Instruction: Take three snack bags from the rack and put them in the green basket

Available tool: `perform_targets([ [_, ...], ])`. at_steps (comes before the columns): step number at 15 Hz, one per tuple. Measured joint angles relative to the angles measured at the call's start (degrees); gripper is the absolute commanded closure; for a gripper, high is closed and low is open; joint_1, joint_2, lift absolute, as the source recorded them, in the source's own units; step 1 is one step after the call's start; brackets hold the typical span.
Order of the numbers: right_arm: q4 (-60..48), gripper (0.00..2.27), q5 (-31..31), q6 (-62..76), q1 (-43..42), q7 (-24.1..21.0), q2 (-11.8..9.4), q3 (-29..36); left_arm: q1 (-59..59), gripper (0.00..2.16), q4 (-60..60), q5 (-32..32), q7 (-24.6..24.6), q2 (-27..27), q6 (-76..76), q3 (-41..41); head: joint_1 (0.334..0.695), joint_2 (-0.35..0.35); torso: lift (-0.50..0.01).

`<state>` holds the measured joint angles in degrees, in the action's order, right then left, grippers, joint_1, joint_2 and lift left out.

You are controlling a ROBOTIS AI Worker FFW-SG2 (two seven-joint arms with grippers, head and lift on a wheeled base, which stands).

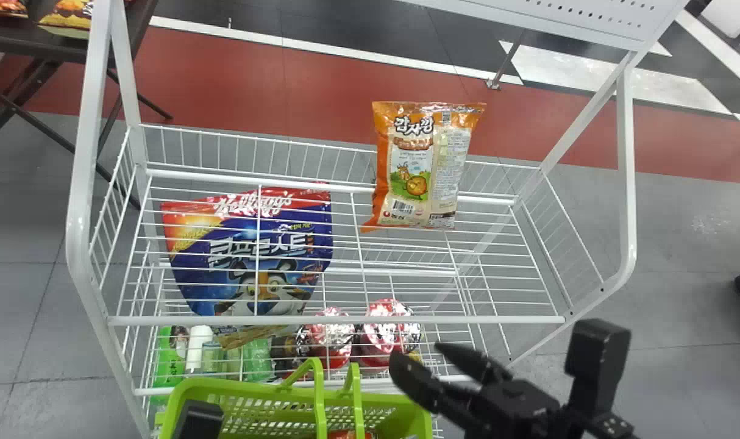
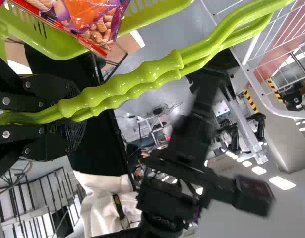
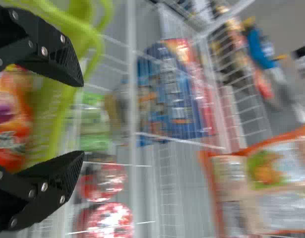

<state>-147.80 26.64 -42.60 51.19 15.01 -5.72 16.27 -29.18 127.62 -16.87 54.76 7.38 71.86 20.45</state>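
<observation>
You've got the left gripper [image 1: 197,419] at the bottom edge of the head view, left side; in its own wrist view it's clamped on the handles [image 2: 130,82] of the green basket [image 1: 254,389]. Right gripper [image 1: 421,356] is by the basket's right end, at the front of the rack [image 1: 339,319]: fingers spread well apart, nothing gripped, same in its own wrist view.

Your orange snack bag [image 1: 422,174] is on the rack, back edge of the wire shelf, right of middle, roughly upright, top above the back rail [image 1: 254,178]. Blue-and-red bag [image 1: 248,244] is left of it, seen through the wires; can't tell you which shelf carries it.

Basket sits at the front of the rack, and you've got snack bag contents in there: red, orange and purple packaging [image 2: 100,25] by the left gripper; count unclear, so don't log a number.

Lower down in the rack, left to right: green bottle [image 1: 170,356], white bottle [image 1: 198,347], then two round red-and-white packages [image 1: 389,332] side by side. More bags [image 1: 71,15] on the dark table [image 1: 35,50], top left of your head view
</observation>
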Motion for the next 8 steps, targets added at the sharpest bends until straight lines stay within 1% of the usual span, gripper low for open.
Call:
perform_targets([
  [2,-1.41,0.10,-2.94,6.96,0.00,-3.06,1.08,-2.37,0.04,1.55,-0.01,0.00,0.15,0.00,0.00,-0.03,0.695,-0.350,-0.006],
  [4,-1.80,0.11,-9.37,17.57,0.82,-6.80,1.85,-6.73,0.21,1.55,-0.12,0.00,0.24,0.03,0.04,-0.01,0.695,-0.350,-0.006],
  [6,-0.23,0.11,-13.64,25.92,1.58,-8.21,2.06,-9.56,0.36,1.55,-0.22,-0.02,0.38,0.17,0.16,0.02,0.695,-0.350,-0.006],
  [8,3.03,0.11,-15.85,34.88,1.92,-8.04,2.28,-10.84,0.55,1.55,-0.39,-0.06,0.68,0.33,0.13,0.04,0.695,-0.350,-0.006],
])
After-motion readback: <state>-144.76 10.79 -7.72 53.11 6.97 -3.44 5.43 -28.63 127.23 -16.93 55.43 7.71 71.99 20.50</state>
